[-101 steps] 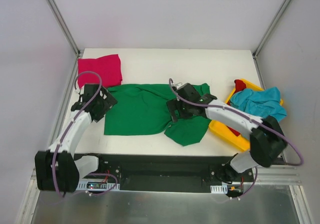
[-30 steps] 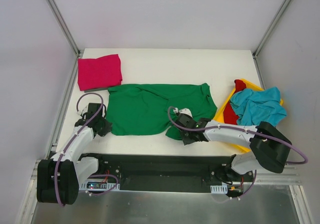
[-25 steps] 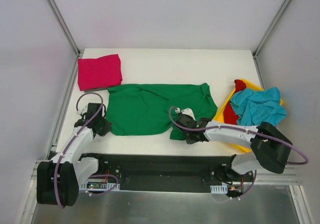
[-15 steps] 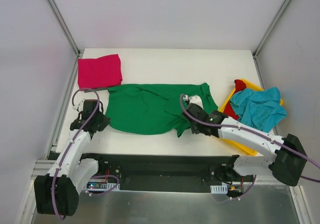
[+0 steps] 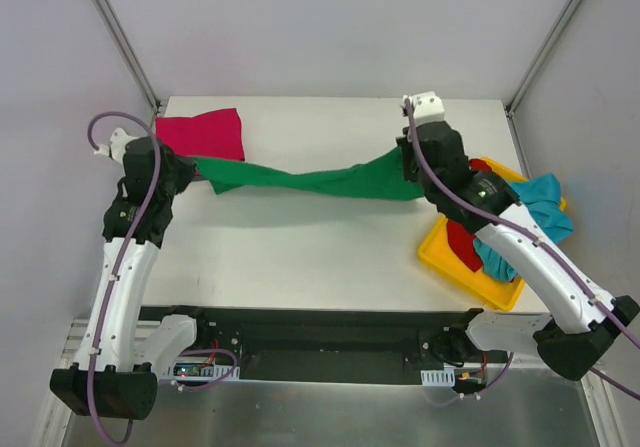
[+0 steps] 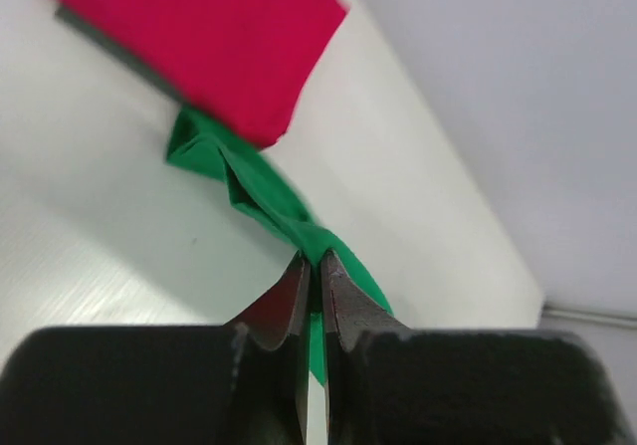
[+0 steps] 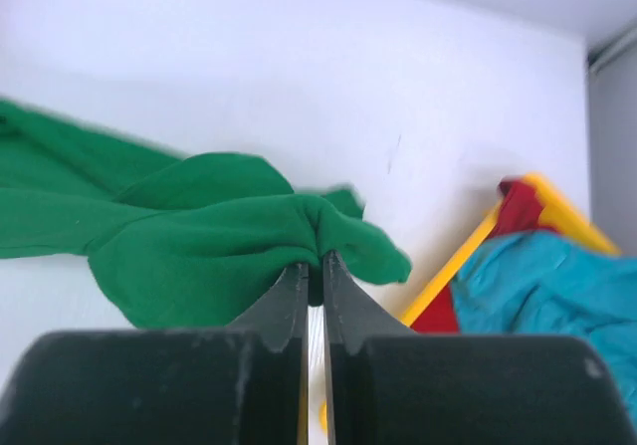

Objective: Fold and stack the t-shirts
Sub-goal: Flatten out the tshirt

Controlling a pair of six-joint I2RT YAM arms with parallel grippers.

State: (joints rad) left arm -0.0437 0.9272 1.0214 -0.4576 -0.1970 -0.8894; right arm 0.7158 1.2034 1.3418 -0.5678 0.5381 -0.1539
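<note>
The green t-shirt hangs in a twisted band above the table, stretched between both grippers. My left gripper is shut on its left end, next to the folded magenta t-shirt at the back left, which also shows in the left wrist view. My right gripper is shut on a bunched fold of the green t-shirt at its right end. In the wrist views the left gripper and the right gripper both pinch green cloth. The teal t-shirt and the red t-shirt lie in the bin.
The yellow bin stands at the table's right edge, under my right arm; it also shows in the right wrist view. White walls and slanted metal posts enclose the back and sides. A black rail runs along the near edge.
The right gripper closed on the green t-shirt's near right corner. Both arms then rose and swung toward the back, lifting the shirt off the table and pulling it taut.
</note>
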